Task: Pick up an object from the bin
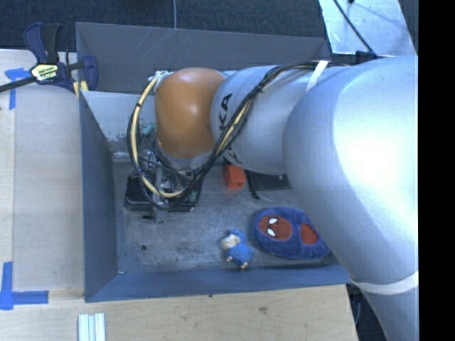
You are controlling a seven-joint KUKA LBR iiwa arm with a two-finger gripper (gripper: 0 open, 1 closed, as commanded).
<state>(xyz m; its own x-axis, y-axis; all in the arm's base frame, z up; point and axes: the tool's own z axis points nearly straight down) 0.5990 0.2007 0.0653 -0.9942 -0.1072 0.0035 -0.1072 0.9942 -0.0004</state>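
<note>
My gripper (168,190) is low in the bin's left half, close to the floor, mostly hidden under the arm's wrist. A black boxy thing (137,190) lies right against its left side; whether it is gripped I cannot tell. A small orange block (234,177) lies just right of the gripper, partly under the arm.
A blue plush with a red spider-mask face (287,234) lies at the bin's front right. A small blue and yellow figure (237,249) sits left of it near the front wall. A flat black thing (270,183) pokes out from under the arm, which covers the bin's right side.
</note>
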